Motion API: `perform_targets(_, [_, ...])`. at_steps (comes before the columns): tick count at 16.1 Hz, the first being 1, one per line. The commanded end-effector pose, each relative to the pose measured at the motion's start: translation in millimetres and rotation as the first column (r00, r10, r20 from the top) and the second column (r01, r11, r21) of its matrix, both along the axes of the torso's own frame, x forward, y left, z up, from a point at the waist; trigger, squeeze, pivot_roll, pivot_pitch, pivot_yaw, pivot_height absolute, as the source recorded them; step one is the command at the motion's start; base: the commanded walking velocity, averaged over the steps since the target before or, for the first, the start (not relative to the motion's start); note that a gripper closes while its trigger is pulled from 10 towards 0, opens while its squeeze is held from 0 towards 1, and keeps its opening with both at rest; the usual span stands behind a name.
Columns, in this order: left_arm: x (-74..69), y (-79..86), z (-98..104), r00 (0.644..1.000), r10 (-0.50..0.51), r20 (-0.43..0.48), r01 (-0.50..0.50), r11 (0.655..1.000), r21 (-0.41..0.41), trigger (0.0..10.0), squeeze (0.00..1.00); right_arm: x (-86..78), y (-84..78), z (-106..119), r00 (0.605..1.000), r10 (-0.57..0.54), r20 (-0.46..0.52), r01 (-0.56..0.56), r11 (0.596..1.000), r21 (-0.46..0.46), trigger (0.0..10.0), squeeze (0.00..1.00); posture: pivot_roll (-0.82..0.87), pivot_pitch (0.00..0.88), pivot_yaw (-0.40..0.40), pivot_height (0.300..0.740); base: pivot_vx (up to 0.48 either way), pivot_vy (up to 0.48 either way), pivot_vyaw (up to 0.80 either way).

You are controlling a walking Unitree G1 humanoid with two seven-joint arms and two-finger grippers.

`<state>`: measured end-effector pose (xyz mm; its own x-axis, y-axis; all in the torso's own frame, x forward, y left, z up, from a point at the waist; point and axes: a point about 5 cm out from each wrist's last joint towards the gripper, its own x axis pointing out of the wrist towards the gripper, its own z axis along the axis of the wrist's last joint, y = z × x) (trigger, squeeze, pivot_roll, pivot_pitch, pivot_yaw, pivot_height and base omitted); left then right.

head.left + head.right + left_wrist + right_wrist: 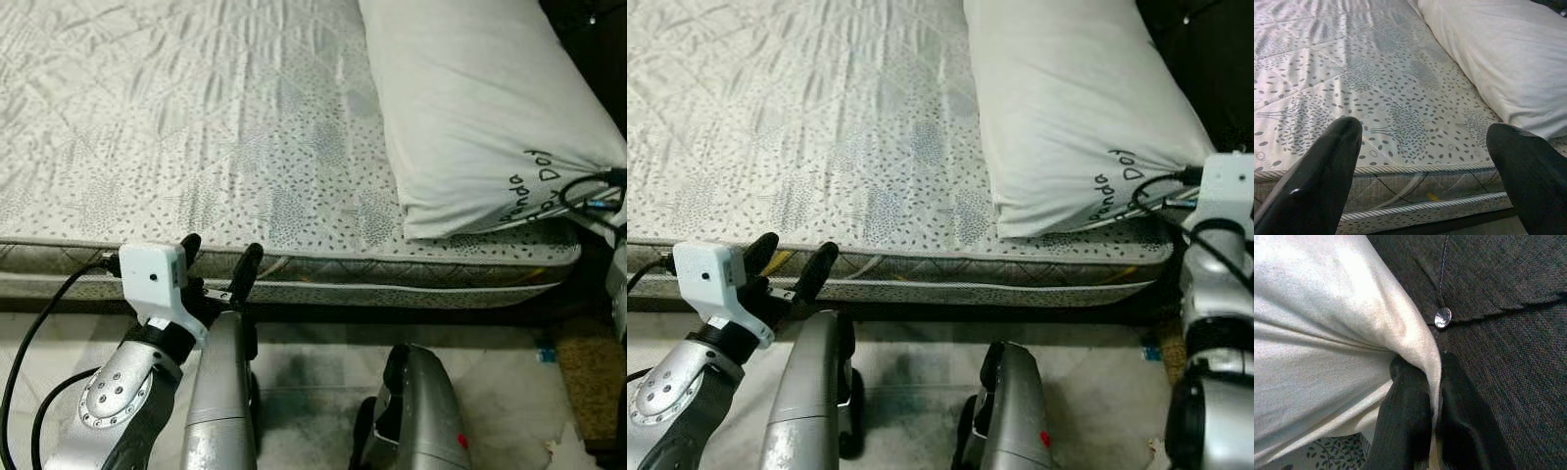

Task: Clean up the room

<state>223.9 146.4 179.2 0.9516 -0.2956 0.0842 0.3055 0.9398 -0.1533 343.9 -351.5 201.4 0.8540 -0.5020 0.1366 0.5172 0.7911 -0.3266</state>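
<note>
White pillow lies along the right edge of the quilted mattress in the left eye view, its printed corner bunched at the near right corner; the left gripper hovers at the mattress's near edge, fingers spread and empty. In the right eye view the right gripper's white wrist housing sits against that bunched pillow corner. Through the left wrist view both black fingers stand wide apart over the mattress's piped near edge, touching nothing. In the right wrist view the right gripper pinches a fold of pillow fabric between closed fingers, beside a dark tufted headboard with a metal button.
</note>
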Motion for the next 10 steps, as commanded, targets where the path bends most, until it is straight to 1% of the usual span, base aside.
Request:
perform_targets(1, [-1.2,0.3,-4,1.0,-0.009,-0.011,0.009,1.0,0.005,10.0,0.0,-19.9,-21.1,-3,0.996,-0.084,0.028,0.083,0.996,0.016,0.0,0.0,0.09,0.217,-0.06,0.561,0.0,0.0,0.0])
perform_targets(2, [-0.6,0.3,-4,1.0,-0.011,-0.01,0.011,1.0,0.006,10.0,0.0,-23.6,-22.1,-5,0.996,-0.085,0.024,0.085,0.996,0.009,0.0,0.0,0.09,0.217,-0.059,0.561,0.0,0.0,0.0])
perform_targets(4, [1.5,0.5,-4,1.0,-0.016,-0.008,0.016,1.0,0.006,10.0,0.0,-43.2,-23.5,-16,0.995,-0.095,0.019,0.095,0.995,-0.014,0.0,0.0,0.07,0.217,-0.054,0.561,0.0,0.0,0.0])
perform_targets(5, [2.4,-1.1,-4,1.0,-0.023,-0.007,0.023,1.0,0.004,10.0,0.0,-53.8,-20.9,-24,0.996,-0.093,0.001,0.093,0.996,-0.019,0.0,0.0,0.06,0.217,-0.049,0.561,0.0,0.0,0.0])
perform_targets(7, [3.7,-3.7,-5,0.999,-0.035,-0.006,0.035,0.999,0.001,10.0,0.0,-63.0,-15.6,-34,0.996,-0.085,-0.028,0.085,0.996,-0.016,0.0,0.0,0.06,0.215,-0.043,0.561,0.0,0.0,0.0])
perform_targets(10, [7.5,-4.5,-5,0.999,-0.046,0.0,0.046,0.999,0.006,10.0,0.0,-70.2,-7.5,-36,0.996,-0.079,-0.05,0.079,0.997,-0.007,0.0,0.0,0.05,0.209,-0.038,0.561,0.0,0.0,0.0])
